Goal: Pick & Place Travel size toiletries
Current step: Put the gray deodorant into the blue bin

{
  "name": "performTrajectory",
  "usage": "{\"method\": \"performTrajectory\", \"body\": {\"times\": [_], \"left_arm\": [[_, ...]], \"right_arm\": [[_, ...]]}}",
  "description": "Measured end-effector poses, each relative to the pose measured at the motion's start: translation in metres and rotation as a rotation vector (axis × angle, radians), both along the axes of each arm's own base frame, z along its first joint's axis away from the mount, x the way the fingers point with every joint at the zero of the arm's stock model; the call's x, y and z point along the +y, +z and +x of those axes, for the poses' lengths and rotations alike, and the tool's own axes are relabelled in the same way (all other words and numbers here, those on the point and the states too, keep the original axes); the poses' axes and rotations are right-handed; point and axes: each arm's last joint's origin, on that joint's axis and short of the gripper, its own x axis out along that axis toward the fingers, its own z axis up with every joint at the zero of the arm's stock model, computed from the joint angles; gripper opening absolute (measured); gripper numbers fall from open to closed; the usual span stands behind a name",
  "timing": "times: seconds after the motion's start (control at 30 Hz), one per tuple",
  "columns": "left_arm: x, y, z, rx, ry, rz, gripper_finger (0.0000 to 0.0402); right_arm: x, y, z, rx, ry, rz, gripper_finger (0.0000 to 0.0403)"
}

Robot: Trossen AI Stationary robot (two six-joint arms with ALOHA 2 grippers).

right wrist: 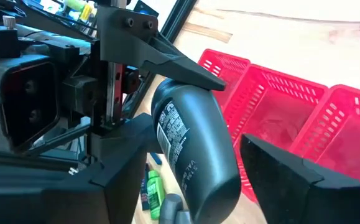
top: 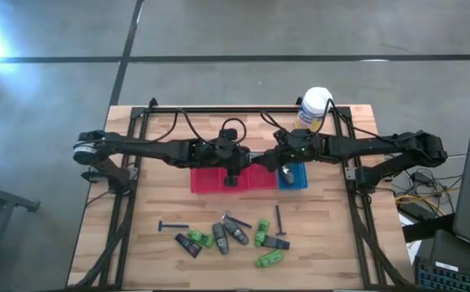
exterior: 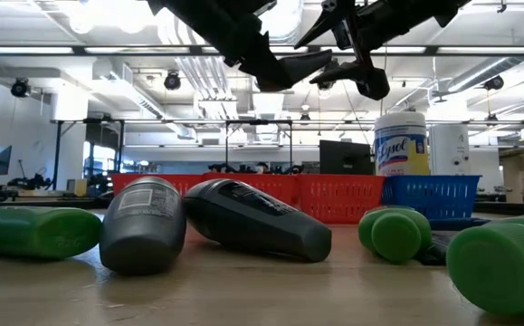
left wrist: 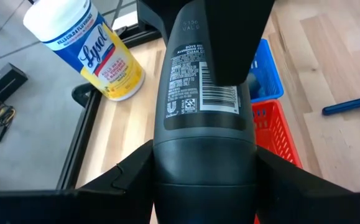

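My left gripper and my right gripper meet high over the red basket. The left one is shut on a dark grey mini bottle that points toward the right arm. The right gripper is open, its fingers standing on either side of the bottle's far end. The other toiletries lie on the near half of the table: green tubes, grey bottles, razors and black tubes. My left gripper pinches the bottle's plain smooth end between its two fingers, one on each side. It comes slanting down from the table's left and lies along the bottle. The bottle is lifted clear and lies about level. My right gripper's fingers flank the labelled end; whether they touch it, I cannot tell.
A blue basket stands right of the red one. The white-and-yellow canister is at the far right corner. Black frame rails run along both table sides. Bare wood shows near the table's near corners.
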Motion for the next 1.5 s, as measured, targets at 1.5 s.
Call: {"method": "performTrajectory", "body": {"times": [1.5], "left_arm": [[0.000, -0.012, -0.032, 0.273, 0.139, -0.086, 0.0284]], "right_arm": [[0.061, -0.016, -0.087, 0.438, -0.445, -0.194, 0.0111]]}}
